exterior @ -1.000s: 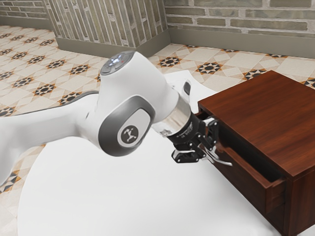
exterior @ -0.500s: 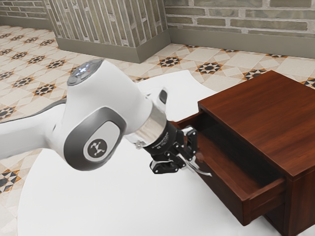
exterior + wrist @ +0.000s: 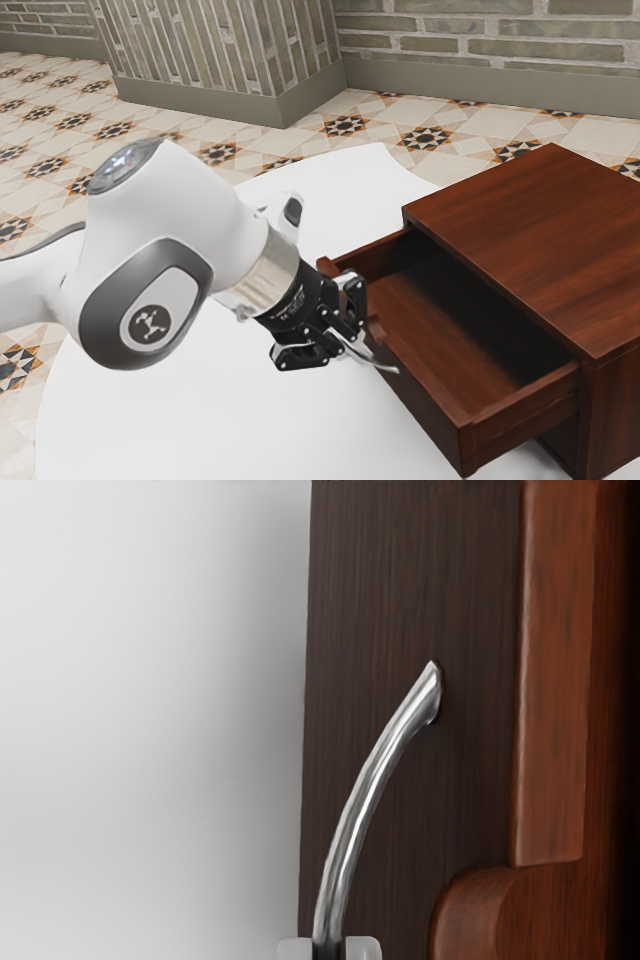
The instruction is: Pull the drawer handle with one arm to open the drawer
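A dark wooden cabinet (image 3: 545,235) stands at the exterior view's right. Its drawer (image 3: 455,350) is pulled well out toward the exterior view's left, showing an empty inside. A curved silver handle (image 3: 368,353) sticks out of the drawer's front. My black gripper (image 3: 348,335) is shut on that handle, at the end of the white arm (image 3: 170,270). In the wrist view the silver handle (image 3: 375,790) runs from the dark drawer front (image 3: 400,630) down to between my pale fingertips (image 3: 290,948).
The cabinet rests on a round white tabletop (image 3: 200,420). Patterned tile floor (image 3: 90,130) and a brick wall (image 3: 480,40) lie behind. The drawer's reddish top edge (image 3: 555,670) lies past the drawer front.
My gripper has moved toward the exterior view's left and lower, keeping the handle. The drawer has slid much further out of the cabinet.
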### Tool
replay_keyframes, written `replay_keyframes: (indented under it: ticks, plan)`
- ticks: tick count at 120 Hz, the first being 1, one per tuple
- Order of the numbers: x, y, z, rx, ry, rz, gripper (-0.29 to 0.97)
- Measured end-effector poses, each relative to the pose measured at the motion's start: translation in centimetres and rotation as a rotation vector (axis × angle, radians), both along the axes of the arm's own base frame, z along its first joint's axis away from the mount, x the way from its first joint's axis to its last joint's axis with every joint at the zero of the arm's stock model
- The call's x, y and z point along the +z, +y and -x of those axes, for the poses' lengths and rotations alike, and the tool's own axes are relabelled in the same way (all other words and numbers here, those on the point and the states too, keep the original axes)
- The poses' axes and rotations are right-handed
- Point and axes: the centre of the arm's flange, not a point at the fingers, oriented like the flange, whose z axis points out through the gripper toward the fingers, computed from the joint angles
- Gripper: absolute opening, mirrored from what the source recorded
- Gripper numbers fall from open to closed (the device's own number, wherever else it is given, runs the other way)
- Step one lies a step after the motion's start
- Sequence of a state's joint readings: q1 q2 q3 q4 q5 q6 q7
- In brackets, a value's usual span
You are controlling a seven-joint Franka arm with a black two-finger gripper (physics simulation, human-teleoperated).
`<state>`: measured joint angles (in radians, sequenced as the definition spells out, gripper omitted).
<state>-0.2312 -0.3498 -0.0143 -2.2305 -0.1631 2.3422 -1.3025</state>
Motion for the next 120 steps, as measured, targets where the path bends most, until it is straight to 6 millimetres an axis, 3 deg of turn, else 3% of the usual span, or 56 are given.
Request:
replay_keyframes:
  ticks: [70,108,120]
  plan:
    - [-0.1,1.7,3.3,0.019,-0.008,0.011,-0.11]
    - [-0.3,1.9,3.9,0.022,-0.008,0.012,-0.10]
    - [-0.2,2.0,4.0,0.023,-0.010,0.014,-0.04]
